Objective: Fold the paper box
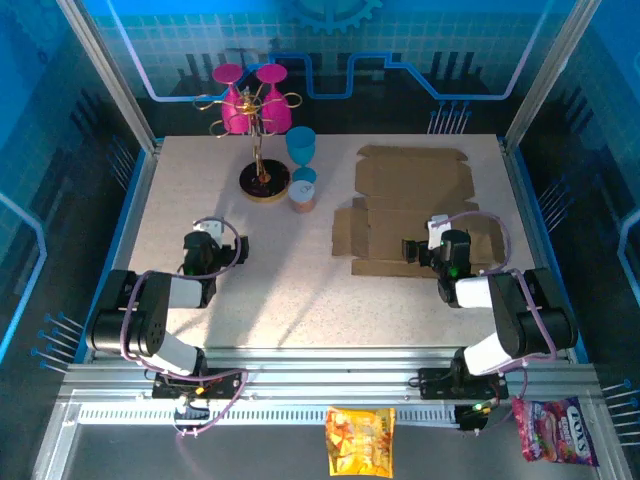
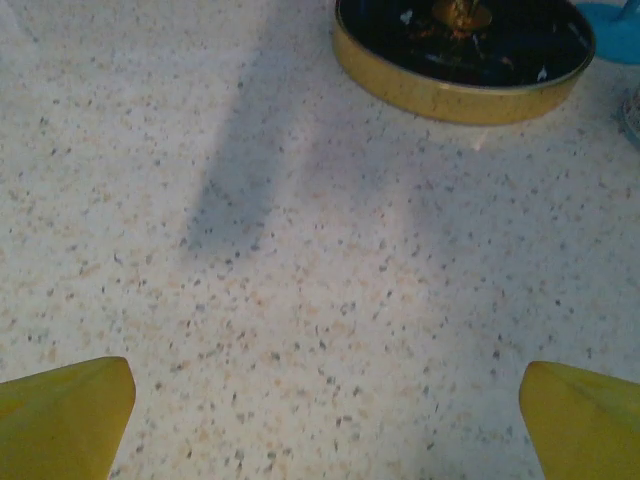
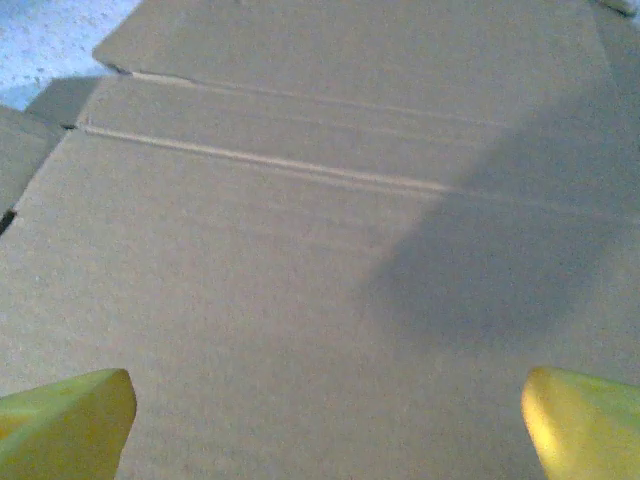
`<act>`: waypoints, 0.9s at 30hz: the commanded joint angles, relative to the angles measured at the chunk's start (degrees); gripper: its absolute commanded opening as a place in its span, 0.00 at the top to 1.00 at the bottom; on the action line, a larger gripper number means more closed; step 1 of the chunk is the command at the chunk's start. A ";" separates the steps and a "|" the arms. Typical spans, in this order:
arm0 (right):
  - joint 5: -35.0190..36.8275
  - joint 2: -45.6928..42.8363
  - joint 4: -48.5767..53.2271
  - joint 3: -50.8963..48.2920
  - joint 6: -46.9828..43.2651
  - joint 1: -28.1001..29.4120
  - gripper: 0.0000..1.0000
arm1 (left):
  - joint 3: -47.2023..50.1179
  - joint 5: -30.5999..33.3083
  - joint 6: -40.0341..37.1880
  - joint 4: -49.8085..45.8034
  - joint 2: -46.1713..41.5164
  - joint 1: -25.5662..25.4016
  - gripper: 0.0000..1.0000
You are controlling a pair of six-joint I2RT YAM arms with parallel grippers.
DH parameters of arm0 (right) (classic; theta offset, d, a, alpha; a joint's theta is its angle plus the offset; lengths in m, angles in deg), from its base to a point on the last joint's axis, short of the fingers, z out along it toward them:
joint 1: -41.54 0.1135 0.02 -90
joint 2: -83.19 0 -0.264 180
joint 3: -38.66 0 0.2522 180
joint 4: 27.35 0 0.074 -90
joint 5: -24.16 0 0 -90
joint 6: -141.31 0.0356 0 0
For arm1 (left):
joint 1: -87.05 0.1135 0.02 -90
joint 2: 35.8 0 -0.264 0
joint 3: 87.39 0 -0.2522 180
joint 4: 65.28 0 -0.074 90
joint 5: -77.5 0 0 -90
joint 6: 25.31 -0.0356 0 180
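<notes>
On the far right quarter of the speckled white table [image 1: 290,290], the box [image 1: 410,205] lies flat and unfolded, flaps spread. The right gripper [image 1: 437,238] hangs over its near part, jaws wide apart and empty; creased cardboard shows beneath its yellow fingertips [image 3: 70,420]. The left gripper [image 1: 205,238] hovers over bare surface, jaws equally wide, holding nothing. A gold-rimmed stand [image 1: 265,180] with pink glasses [image 1: 250,95] and a blue cup [image 1: 300,145] stand far centre. An aluminium frame [image 1: 105,70] and blue-lit panels [image 1: 400,40] enclose the table.

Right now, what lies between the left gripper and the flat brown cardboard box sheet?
The stretch is bare: just the speckled white tabletop, seen in the top external view, from the open left gripper across to the flat brown cardboard box sheet.
</notes>
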 commanded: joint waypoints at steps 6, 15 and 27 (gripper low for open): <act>-2.01 1.60 -8.94 2.22 -2.71 -1.37 0.00 | -2.39 -2.32 1.10 8.27 1.55 -0.67 0.00; -2.01 1.59 -8.85 2.21 -2.70 -1.34 0.00 | -2.55 -2.25 1.11 8.20 1.59 -0.67 0.01; -2.09 1.55 -8.70 2.24 -2.66 -1.41 0.00 | -2.82 -1.67 1.18 7.64 1.64 -0.67 0.01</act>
